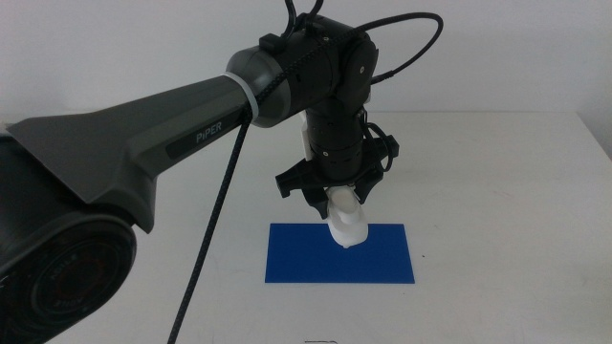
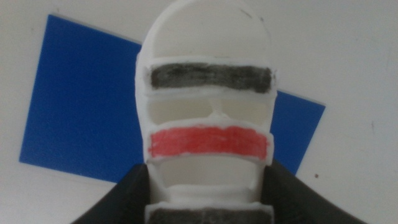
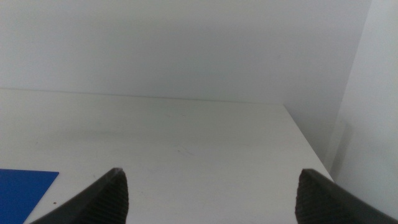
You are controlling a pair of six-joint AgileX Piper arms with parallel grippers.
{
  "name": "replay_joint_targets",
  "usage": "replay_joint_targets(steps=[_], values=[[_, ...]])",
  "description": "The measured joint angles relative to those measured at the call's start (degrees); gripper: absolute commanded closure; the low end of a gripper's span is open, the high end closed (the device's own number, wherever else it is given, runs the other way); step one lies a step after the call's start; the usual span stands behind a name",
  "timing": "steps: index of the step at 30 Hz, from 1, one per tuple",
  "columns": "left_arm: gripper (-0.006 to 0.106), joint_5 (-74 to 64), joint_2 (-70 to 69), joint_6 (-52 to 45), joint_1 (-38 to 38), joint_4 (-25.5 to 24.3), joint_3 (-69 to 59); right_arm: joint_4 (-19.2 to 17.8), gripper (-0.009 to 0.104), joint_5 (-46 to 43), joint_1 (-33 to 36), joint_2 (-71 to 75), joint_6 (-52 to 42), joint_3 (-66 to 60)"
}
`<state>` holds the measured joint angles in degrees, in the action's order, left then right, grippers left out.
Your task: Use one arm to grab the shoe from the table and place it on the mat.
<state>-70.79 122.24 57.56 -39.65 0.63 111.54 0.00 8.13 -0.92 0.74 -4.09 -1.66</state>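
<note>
From the middle view, the left arm (image 1: 191,124) holds the shoe (image 1: 346,222) toe-down over the mat (image 1: 296,258) on the white surface (image 1: 497,191). Its wrist view shows both fingers (image 2: 127,196) clamped on the shoe's sides. The right gripper (image 3: 211,193) waits, fingers spread apart

The table (image 1: 497,191) is a plain white top that runs to a white wall at the back and ends in an edge on the right side of the middle view. A flat blue mat (image 1: 296,258) lies on it near the front, its long sides running across the view. The shoe (image 1: 348,227) hangs toe-down over the back part of the mat; whether it touches cannot be told. In the right wrist view, one corner of the mat (image 3: 25,193) shows against the bare white surface (image 3: 186,143).
</note>
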Motion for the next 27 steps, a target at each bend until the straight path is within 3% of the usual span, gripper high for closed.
replay_joint_targets(steps=[7, 16, 27], values=[[0.102, 0.00, 0.18, -0.42, -0.06, -1.64, 0.29, 0.00, 0.001, 0.00, 0.00, 0.00, 0.00, 0.00], [0.102, 0.00, 0.18, -0.42, -0.06, -9.09, 0.29, 0.00, 0.001, 0.00, 0.00, 0.00, 0.00, 0.00], [0.102, 0.09, 4.30, 2.85, -0.62, -0.63, 2.16, 0.00, 0.001, 0.00, 0.00, 0.00, 0.00, 0.00]])
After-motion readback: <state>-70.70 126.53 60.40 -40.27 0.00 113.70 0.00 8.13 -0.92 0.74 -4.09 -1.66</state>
